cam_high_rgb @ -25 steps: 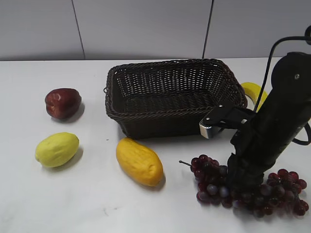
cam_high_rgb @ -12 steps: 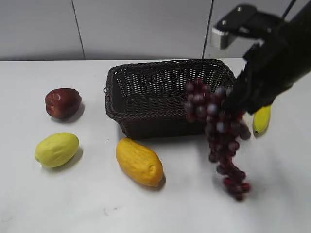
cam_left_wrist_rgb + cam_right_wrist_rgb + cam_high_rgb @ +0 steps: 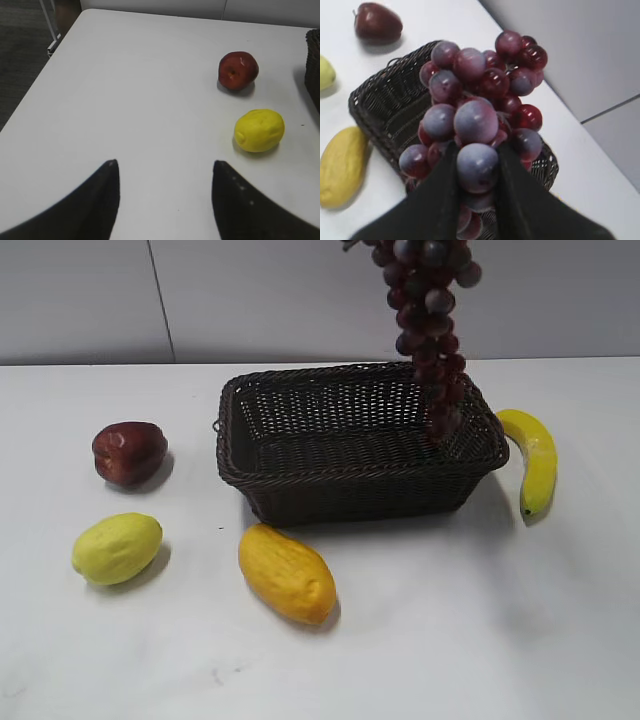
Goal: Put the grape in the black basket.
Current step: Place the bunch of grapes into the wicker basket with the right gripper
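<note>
The grape [image 3: 425, 325] is a long bunch of dark red and purple-grey grapes hanging from the top edge of the exterior view, its lower end over the right part of the black basket [image 3: 300, 480]. In the right wrist view my right gripper [image 3: 476, 150] is shut on the grape [image 3: 475, 115], with the black basket [image 3: 380, 105] below. The right arm is out of the exterior view. My left gripper [image 3: 165, 167] is open and empty over bare table at the left.
On the white table lie a dark red apple [image 3: 129, 452], a yellow-green lemon [image 3: 117, 547], a yellow mango [image 3: 286, 572] in front of the basket, and a banana [image 3: 533, 458] right of it. The apple [image 3: 238, 71] and lemon [image 3: 259, 130] show in the left wrist view.
My right gripper has lifted the grape from the table at the front right, up and back, until it hangs over the basket. The arm has left the exterior view.
</note>
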Robot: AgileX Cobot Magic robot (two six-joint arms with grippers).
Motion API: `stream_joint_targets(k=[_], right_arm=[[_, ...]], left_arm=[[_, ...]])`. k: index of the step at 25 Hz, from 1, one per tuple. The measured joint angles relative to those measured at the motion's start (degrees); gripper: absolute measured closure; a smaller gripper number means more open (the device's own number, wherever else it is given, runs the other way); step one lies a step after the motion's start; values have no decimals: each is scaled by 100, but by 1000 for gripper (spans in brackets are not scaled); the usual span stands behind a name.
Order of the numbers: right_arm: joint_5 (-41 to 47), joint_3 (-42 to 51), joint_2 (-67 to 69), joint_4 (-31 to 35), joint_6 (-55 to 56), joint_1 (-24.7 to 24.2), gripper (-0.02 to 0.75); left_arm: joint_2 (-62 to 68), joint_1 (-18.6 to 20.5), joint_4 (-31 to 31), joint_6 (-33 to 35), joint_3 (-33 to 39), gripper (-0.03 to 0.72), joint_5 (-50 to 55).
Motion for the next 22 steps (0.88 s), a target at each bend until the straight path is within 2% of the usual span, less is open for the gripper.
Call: stream_joint_targets(k=[7, 12, 14, 19, 22], right_arm=[[-1215, -135, 1056, -20, 0, 0, 604], [-1197, -135, 1692, -20, 0, 0, 598], [-1023, -135, 1806, -20, 0, 0, 518], [-918, -135, 1876, -133, 375, 0, 155], [-867, -226, 1861, -466, 1067, 0, 90]], left_arm=[[0, 0, 0, 0, 0, 136, 0], [0, 0, 0, 0, 0, 136, 0], [0, 0, 0, 0, 0, 136, 0], [0, 0, 0, 0, 0, 136, 0], [0, 0, 0, 0, 0, 136, 0]])
